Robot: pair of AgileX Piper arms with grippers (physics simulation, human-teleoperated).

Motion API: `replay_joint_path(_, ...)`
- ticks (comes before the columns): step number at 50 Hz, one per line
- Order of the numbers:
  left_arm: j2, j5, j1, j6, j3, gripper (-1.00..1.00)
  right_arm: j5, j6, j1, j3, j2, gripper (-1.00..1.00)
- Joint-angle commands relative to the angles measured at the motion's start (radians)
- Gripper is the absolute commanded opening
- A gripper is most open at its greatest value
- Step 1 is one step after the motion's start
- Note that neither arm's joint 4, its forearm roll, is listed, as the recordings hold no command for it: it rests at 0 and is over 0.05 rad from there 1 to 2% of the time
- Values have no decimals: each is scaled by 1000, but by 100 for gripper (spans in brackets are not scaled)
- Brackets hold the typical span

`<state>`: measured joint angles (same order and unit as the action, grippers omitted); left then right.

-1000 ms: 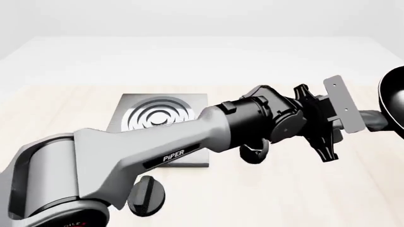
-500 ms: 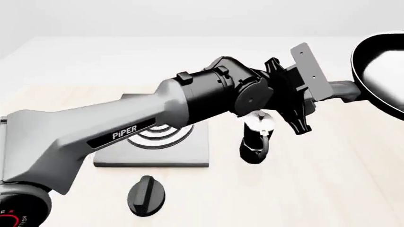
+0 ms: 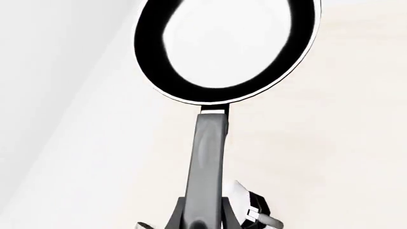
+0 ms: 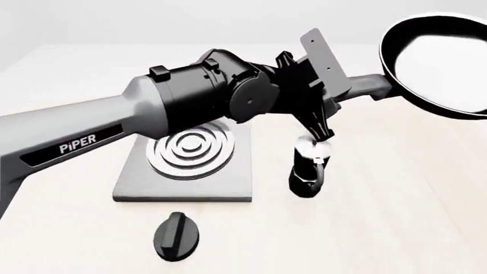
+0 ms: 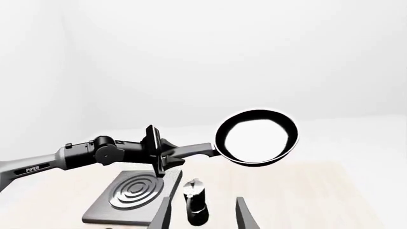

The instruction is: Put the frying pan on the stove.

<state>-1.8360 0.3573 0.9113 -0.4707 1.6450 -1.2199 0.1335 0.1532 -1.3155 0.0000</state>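
Holding frying pan [image 4: 437, 65] by its handle in my left gripper [image 4: 352, 91], aloft right of stove [image 4: 185, 174]; right gripper [image 5: 202, 215] wide.

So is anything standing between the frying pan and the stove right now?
Yes: the moka pot stands on the table between the raised frying pan and the stove, just right of the slab. The pan looks higher than its lid.
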Motion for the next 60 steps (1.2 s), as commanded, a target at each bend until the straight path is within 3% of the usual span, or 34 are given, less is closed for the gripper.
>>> replay_joint_path(1, 84, -21, -38, -20, -41, -100, 0, -4, 2, -1, 0, 100)
replay_joint_path(34, 264, -96, -166, 9, -308, -100, 0, -12, 5, -2, 0, 100)
replay_joint_path(60, 431, -174, -280, 44, -574, -100, 0, -15, 6, -1, 0, 100)
